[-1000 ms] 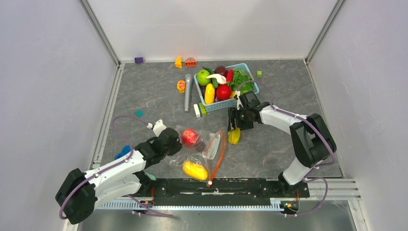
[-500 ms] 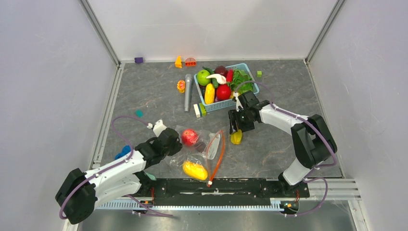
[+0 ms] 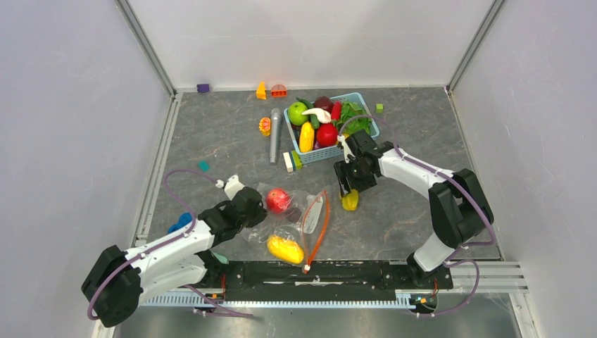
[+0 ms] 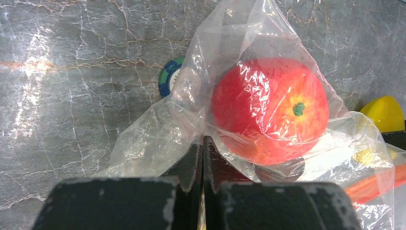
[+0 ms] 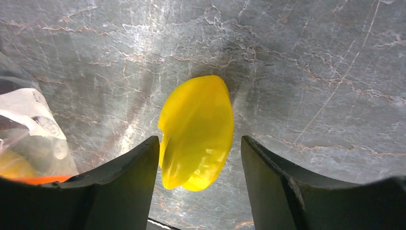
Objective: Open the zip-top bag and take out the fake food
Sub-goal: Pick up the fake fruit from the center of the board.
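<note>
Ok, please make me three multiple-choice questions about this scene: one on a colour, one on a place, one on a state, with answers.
1. What colour is the zip strip of the bag? A orange-red B blue C green
2. Where is the yellow piece by the right gripper? A inside the bag B on the table C hanging in the air
3. The left gripper is: A open B out of view C shut on the bag
Answers: 1 A, the strip is orange-red; 2 B, it lies there below the open gripper; 3 C, it pinches the plastic.
</note>
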